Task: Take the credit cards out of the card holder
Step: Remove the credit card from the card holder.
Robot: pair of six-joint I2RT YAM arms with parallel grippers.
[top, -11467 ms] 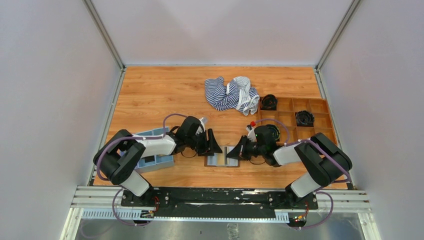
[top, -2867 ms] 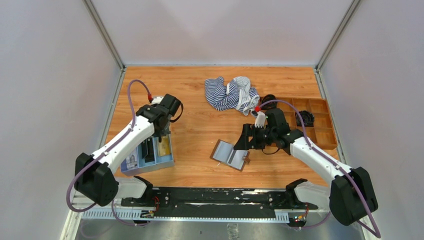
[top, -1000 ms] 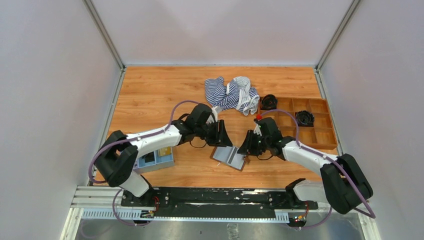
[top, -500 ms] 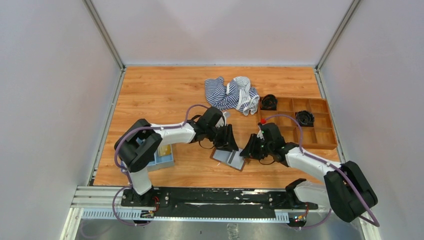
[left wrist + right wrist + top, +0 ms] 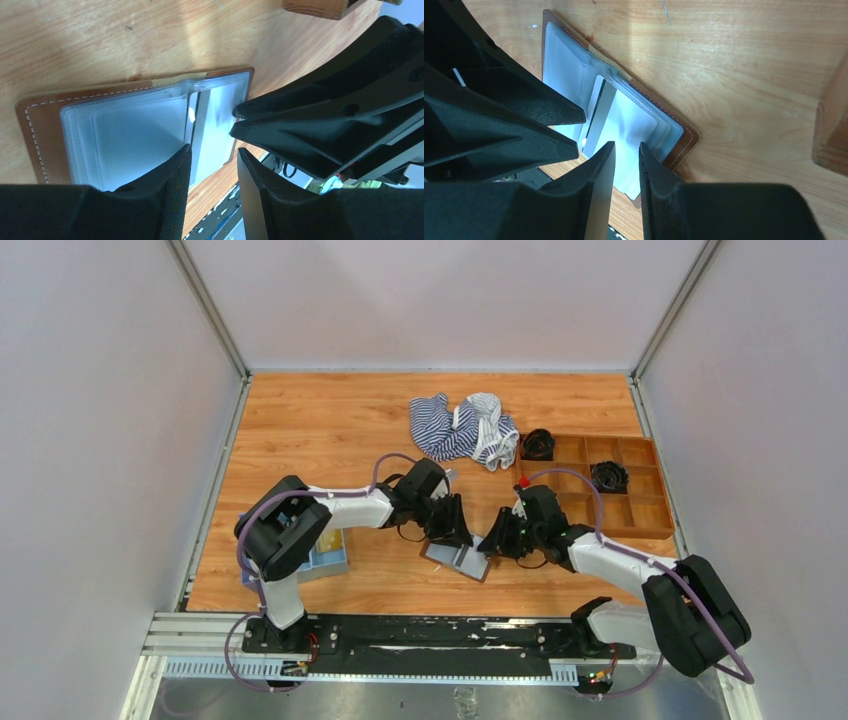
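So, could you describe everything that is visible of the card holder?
The card holder lies open and flat on the wooden table, lining up. Its cover looks like brown leather with pale stitching; inside are stacked clear plastic pockets. Near the fold a grey credit card sits in one pocket. The left gripper and right gripper hang over it with jaws apart; whether they touch it I cannot tell.

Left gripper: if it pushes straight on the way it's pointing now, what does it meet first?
Most likely the open brown leather-like card holder, at the clear pocket beside its fold where a greyish card shows. The left gripper looks nearly on it, though depth is unclear.
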